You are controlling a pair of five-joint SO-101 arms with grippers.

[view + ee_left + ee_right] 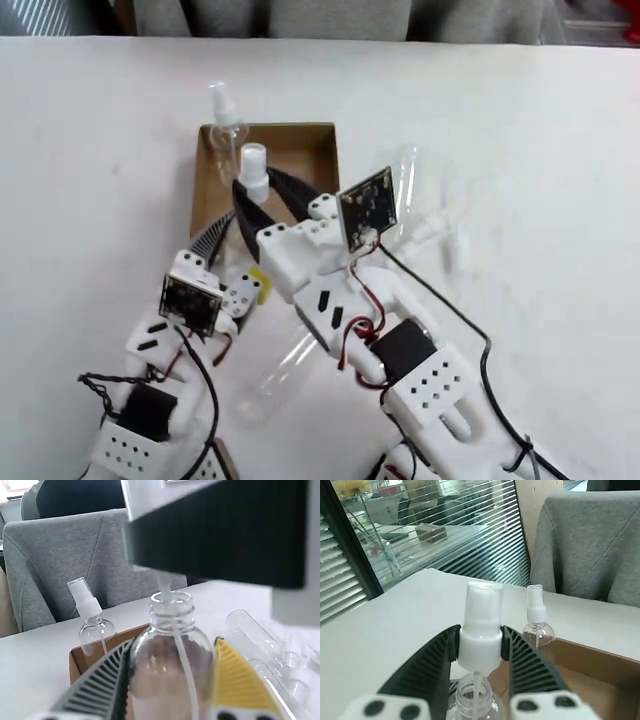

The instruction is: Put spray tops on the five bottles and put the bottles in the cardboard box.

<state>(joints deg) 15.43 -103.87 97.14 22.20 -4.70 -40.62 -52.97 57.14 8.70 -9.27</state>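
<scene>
Clear round plastic bottle [165,680], smooth-walled with a threaded neck, stands upright in the left claw [175,645]. The claw is clamped on the bottle's belly with a grey ribbed finger on one side and a yellow ribbed finger on the other.

Directly above that claw, the right claw [480,637] is closed on a white plastic spray top [482,605]. Its two black ribbed fingers pinch the top's collar under the translucent cylindrical cap. The top's thin dip tube hangs straight down through the open bottle neck. The collar sits just above the rim and is not seated on the threads.

Just beyond both claws lies the brown cardboard box [590,655], open at the top with plain matte walls. A second clear bottle with a spray top [536,625] stands upright at the box's far corner.

On the white desk [520,120], out to the yellow-finger side of the left claw, a long clear bottle without a top [405,180] lies on its side. Another bare clear bottle [285,365] lies behind the claws, between the two arms.

Both white arms lean forward and converge at the box's near edge, the right one reaching over the left.
</scene>
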